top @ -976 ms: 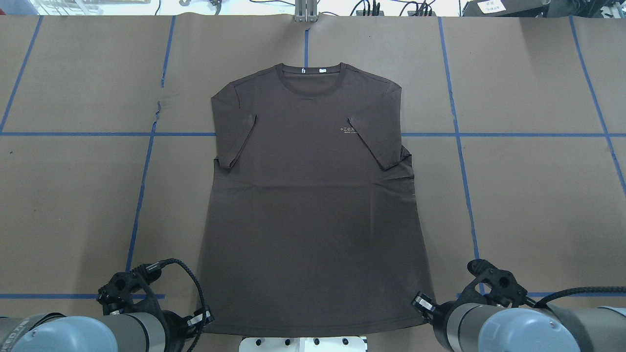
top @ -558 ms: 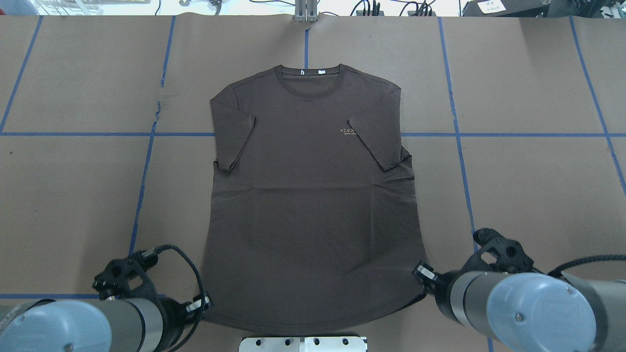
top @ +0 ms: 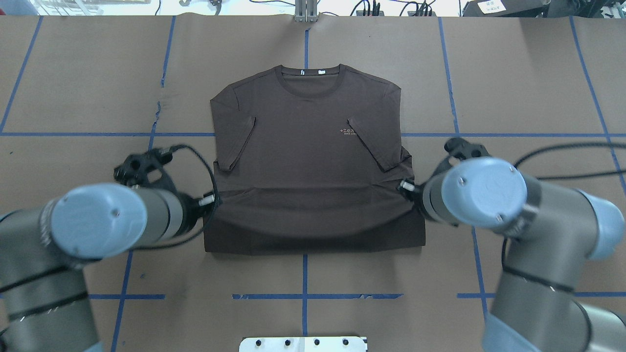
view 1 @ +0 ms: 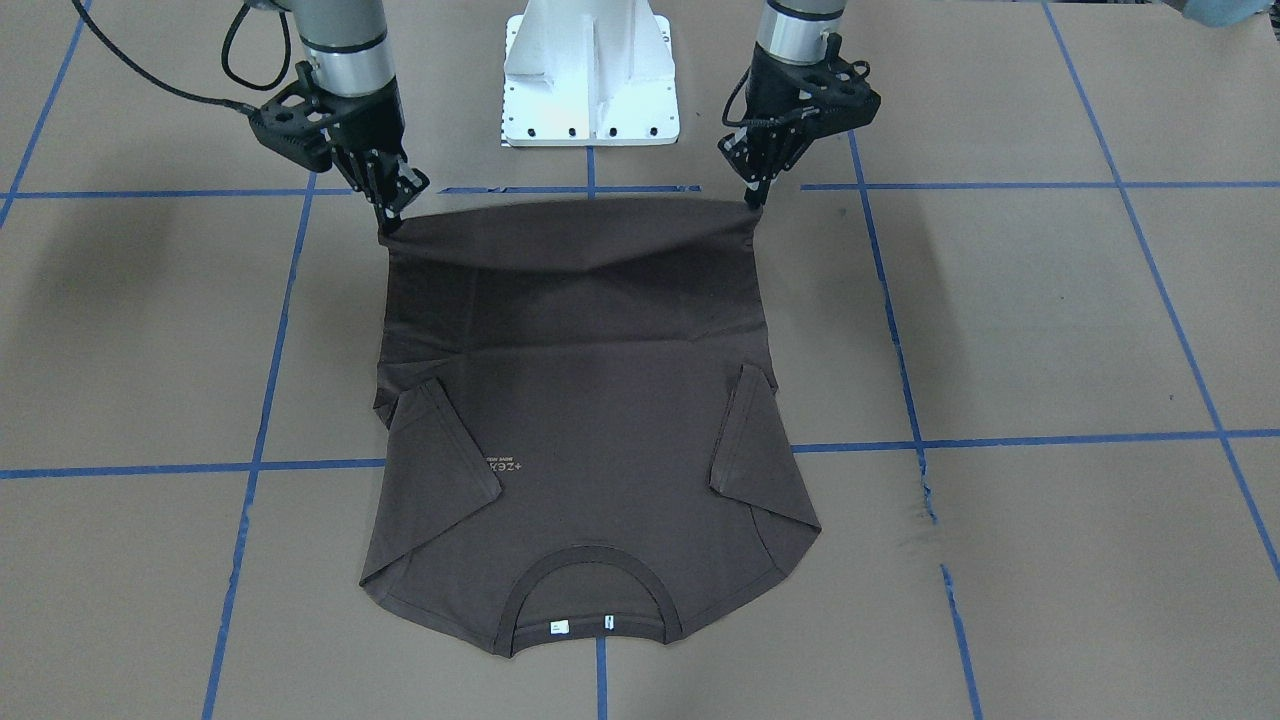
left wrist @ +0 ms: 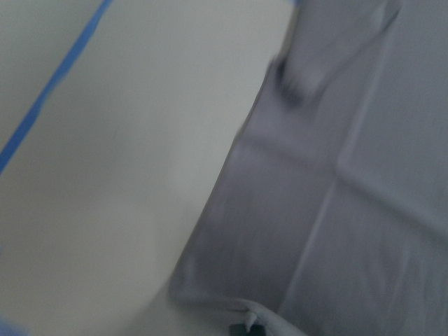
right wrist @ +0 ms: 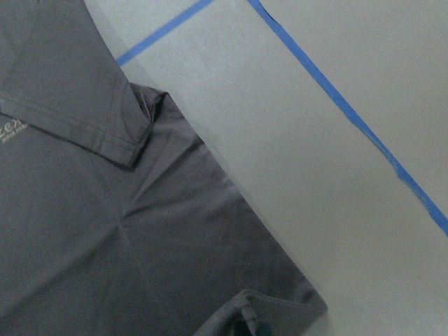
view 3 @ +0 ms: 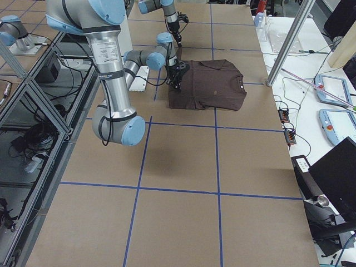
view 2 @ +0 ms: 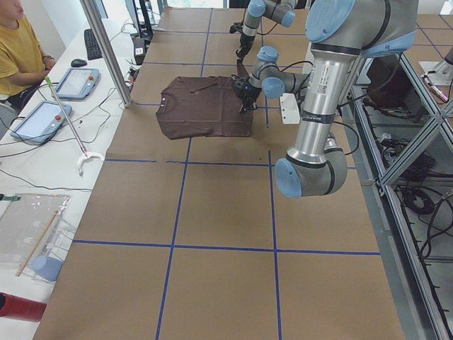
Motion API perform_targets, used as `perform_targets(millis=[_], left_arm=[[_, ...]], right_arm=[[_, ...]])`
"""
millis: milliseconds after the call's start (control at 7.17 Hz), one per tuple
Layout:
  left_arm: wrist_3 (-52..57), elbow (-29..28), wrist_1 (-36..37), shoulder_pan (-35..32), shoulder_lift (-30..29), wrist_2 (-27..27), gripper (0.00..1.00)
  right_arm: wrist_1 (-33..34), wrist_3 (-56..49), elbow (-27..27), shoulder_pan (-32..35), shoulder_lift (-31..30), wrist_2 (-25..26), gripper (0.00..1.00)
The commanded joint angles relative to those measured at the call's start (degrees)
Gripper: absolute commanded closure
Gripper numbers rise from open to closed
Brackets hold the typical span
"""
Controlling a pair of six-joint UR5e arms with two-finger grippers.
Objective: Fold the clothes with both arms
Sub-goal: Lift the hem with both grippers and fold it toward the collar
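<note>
The dark brown T-shirt point(top: 303, 146) lies face up on the brown table, collar point(top: 307, 78) far from me, both sleeves folded in over the chest. My left gripper point(top: 211, 199) is shut on the left hem corner, and my right gripper point(top: 404, 186) is shut on the right hem corner. The front-facing view shows the left gripper point(view 1: 752, 200) and the right gripper point(view 1: 390, 222) holding the hem point(view 1: 570, 215) stretched between them, raised off the table. The lower part of the T-shirt bends over itself. Both wrist views show only cloth point(left wrist: 350, 210) point(right wrist: 105, 245) and table.
The white pedestal base point(view 1: 590, 70) stands behind the hem. Blue tape lines point(top: 303, 296) grid the brown paper table. A metal post point(top: 305, 12) stands at the far edge. An operator point(view 2: 18, 49) and tablets point(view 2: 74, 81) are at a side bench.
Both grippers have moved away from the base toward the collar, carrying the hem corners up and forward. The T-shirt's lower part now doubles over itself; the collar end has stayed put.
</note>
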State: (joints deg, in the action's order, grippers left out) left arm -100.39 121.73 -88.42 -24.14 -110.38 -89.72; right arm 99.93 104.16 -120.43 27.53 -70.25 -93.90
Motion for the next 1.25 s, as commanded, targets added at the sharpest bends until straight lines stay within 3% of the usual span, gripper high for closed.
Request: perform_targets(millis=[0, 279, 558, 837, 1115], left_arm=[[7.63, -10.25, -6.19, -7.73, -3.61, 0.25, 1.0], [9.4, -23.41, -16.91, -12.4, -7.37, 0.42, 1.0], [11.18, -30.9, -20.37, -14.61, -11.68, 0.69, 1.0], [12.05, -40.04, -28.08, -16.63, -14.94, 0.69, 1.0], [13.98, -44.63, -31.18, -17.86, -17.05, 2.26, 1.0]], right_arm=[[-0.35, -9.21, 12.01, 7.6, 7.55, -1.02, 1.0], [-0.52, -13.43, 22.11, 11.56, 14.31, -1.11, 1.0], [-12.92, -14.6, 34.85, 13.86, 17.68, -1.11, 1.0], [-18.26, -17.91, 46.46, 16.32, 23.11, -2.78, 1.0], [-19.33, -18.89, 49.49, 17.29, 24.89, -2.78, 1.0]])
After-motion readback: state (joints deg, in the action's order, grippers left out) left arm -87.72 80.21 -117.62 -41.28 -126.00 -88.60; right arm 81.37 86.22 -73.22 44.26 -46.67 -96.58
